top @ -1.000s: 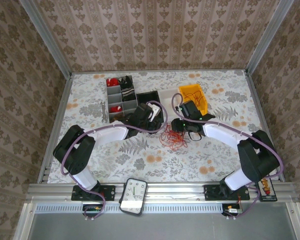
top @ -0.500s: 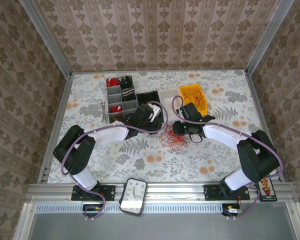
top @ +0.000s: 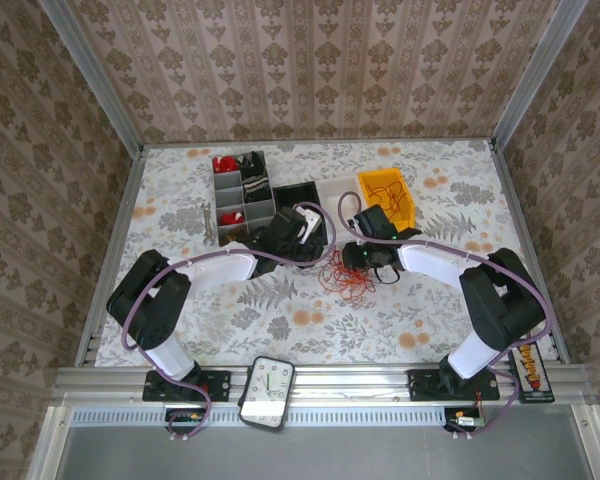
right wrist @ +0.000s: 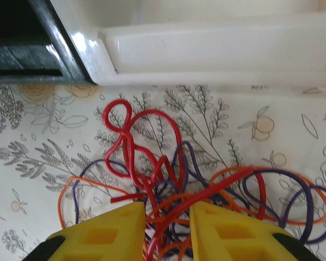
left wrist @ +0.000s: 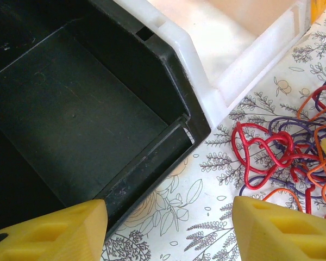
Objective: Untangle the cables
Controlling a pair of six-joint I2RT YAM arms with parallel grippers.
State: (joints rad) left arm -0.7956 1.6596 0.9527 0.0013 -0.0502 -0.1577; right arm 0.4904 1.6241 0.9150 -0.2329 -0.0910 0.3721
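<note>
Red-and-orange cables (right wrist: 168, 190) run between the right pincer (right wrist: 164, 231) tips, grip unclear; left pincer (left wrist: 168, 231) gapes.

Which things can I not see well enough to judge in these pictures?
- Cables, right wrist view: the tangle runs between the right fingers and off the bottom edge, so whether they pinch a strand is unclear.
- Cables, left wrist view: cut off by the right edge.
- Organizer, top view: its contents are too small to identify.

grey organizer (top: 241, 196) | black bin (top: 302, 205) | white bin (top: 338, 192) | yellow bin (top: 389, 195) | clock (top: 268, 391)
</note>
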